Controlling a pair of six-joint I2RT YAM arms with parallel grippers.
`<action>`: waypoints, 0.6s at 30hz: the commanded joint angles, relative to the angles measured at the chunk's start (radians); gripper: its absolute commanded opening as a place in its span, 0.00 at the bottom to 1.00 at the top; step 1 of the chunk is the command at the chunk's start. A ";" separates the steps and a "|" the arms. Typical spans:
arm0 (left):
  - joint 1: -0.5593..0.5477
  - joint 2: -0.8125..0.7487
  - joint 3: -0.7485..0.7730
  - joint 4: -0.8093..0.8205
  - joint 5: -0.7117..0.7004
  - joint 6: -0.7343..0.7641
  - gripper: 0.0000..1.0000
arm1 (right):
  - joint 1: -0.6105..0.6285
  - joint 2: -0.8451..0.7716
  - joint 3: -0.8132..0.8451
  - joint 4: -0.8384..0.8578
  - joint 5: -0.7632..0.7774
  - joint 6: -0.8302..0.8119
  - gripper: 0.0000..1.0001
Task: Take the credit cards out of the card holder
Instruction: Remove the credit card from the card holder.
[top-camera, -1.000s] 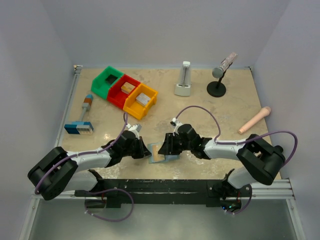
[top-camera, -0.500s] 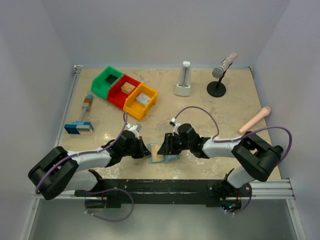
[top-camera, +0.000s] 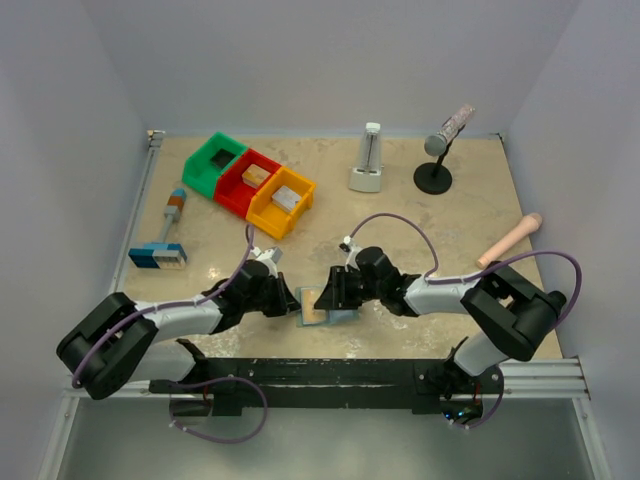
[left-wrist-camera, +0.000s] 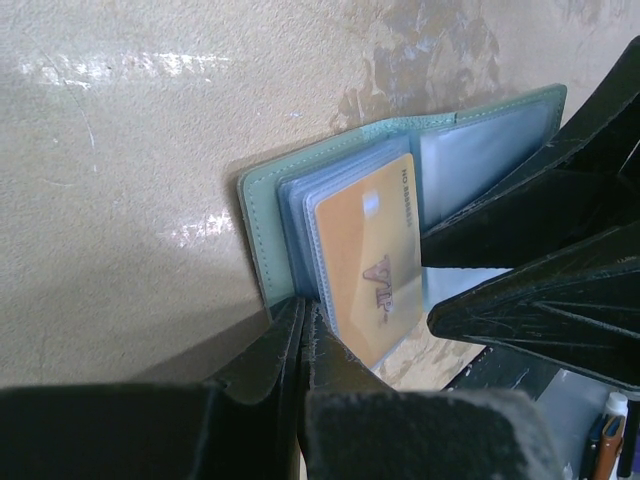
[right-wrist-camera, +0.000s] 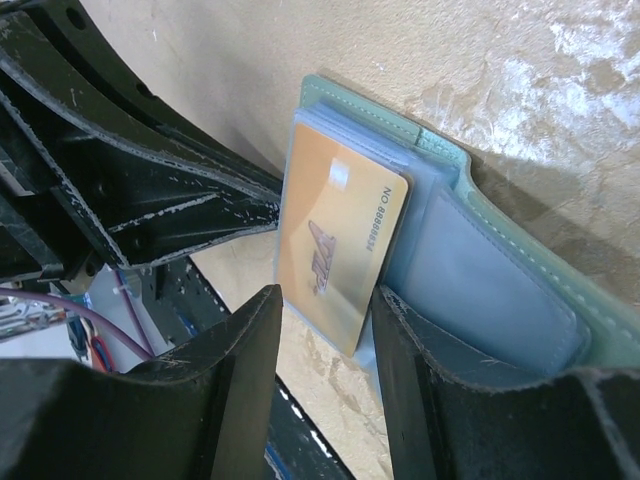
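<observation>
The light teal card holder (top-camera: 322, 306) lies open on the table near the front edge, between my two grippers. In the left wrist view its left panel (left-wrist-camera: 262, 212) holds clear sleeves with the orange-gold credit card (left-wrist-camera: 368, 258) lying inside the top one. My left gripper (left-wrist-camera: 301, 315) is shut on the holder's left edge. In the right wrist view my right gripper (right-wrist-camera: 325, 320) is open, its jaws either side of the orange-gold card's (right-wrist-camera: 340, 235) lower corner, one finger over the holder's right panel (right-wrist-camera: 500, 270). I cannot pick out the pale blue-grey card.
Green (top-camera: 214, 163), red (top-camera: 248, 182) and yellow (top-camera: 281, 202) bins stand at the back left. A blue-and-white block with a handle (top-camera: 160, 250) lies left. A white metronome (top-camera: 367, 160), a microphone stand (top-camera: 440, 150) and a beige cylinder (top-camera: 509, 240) sit at the back and right. A black rail (top-camera: 330, 372) runs close in front.
The right arm's elbow has shifted slightly left. Both grippers stay at the card holder, which has barely moved.
</observation>
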 joint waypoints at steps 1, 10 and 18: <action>0.013 -0.030 -0.013 -0.026 -0.038 0.008 0.00 | 0.028 -0.024 0.022 0.000 -0.032 0.011 0.46; 0.019 -0.197 -0.006 -0.118 -0.067 0.016 0.03 | 0.028 -0.016 0.049 -0.069 -0.010 -0.005 0.46; 0.018 -0.147 0.021 -0.075 -0.023 0.024 0.04 | 0.028 -0.005 0.057 -0.046 -0.021 0.008 0.46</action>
